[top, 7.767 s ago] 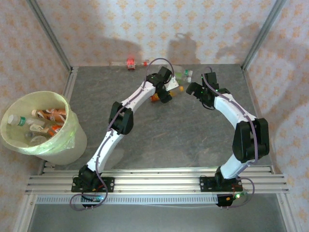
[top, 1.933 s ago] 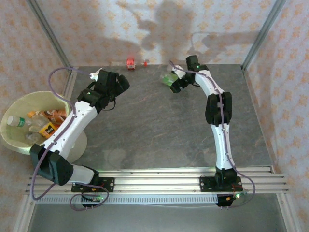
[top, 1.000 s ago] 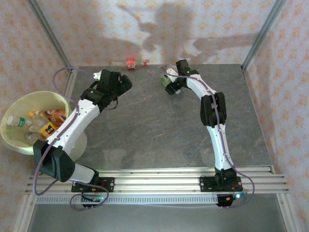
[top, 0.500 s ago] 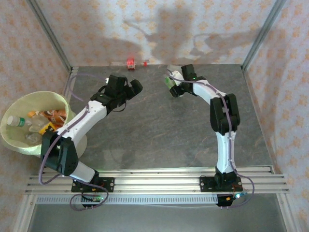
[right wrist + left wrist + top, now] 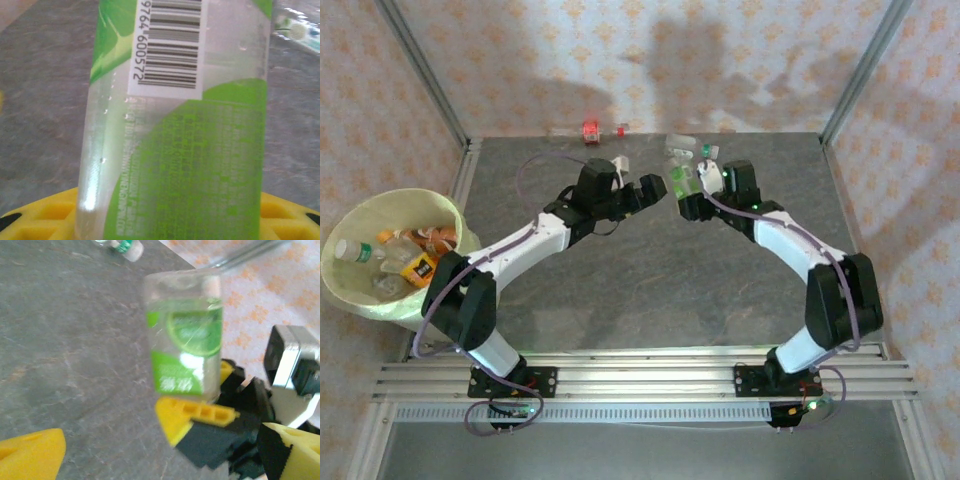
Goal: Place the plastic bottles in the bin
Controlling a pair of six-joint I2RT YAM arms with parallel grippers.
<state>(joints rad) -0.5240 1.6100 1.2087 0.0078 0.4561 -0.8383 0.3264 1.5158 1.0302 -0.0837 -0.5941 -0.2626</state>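
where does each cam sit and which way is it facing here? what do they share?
Top external: above and behind the bases, looking down on the table; shows both arms, left gripper, right gripper, bin.
Left wrist: on the left arm, facing across the table at the green-label bottle held by the right gripper; own yellow fingers at the bottom corners.
Right wrist: close behind that bottle, table beyond; own yellow fingers under it.
Shared: all three see the green-label bottle.

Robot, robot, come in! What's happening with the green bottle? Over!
Right gripper shut on green-labelled bottle. Left gripper open, close beside it. Bin far left.
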